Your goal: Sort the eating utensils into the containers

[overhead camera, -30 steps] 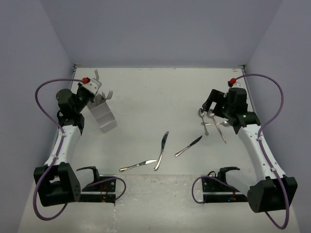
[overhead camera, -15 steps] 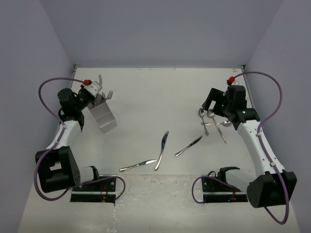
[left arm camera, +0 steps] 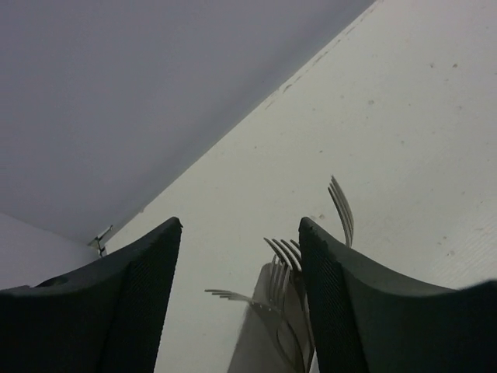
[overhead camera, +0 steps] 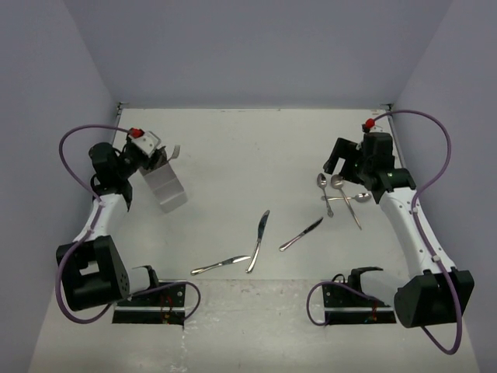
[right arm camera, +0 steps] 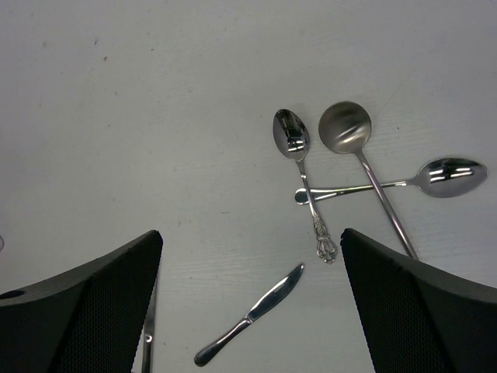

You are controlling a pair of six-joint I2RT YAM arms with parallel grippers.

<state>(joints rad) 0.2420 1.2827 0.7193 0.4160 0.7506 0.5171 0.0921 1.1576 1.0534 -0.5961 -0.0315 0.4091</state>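
The cutlery holder (overhead camera: 165,186) is a light grey plastic box with thin angled walls, standing near the table's (overhead camera: 233,148) far left corner. Four shiny silver forks (left arm camera: 283,256) stand in it, tines up and fanned outward; which compartment holds them cannot be told. The left fingers (left arm camera: 124,303) are just above it, apart and gripping nothing. Three spoons (right arm camera: 345,128) lie near the right edge: two side by side with bowls toward the far edge, one of them round-bowled, and a third laid across both handles. Three table knives (overhead camera: 260,237) lie scattered near the middle of the near edge. The right fingers (right arm camera: 101,303) hover wide apart over the spoons, empty.
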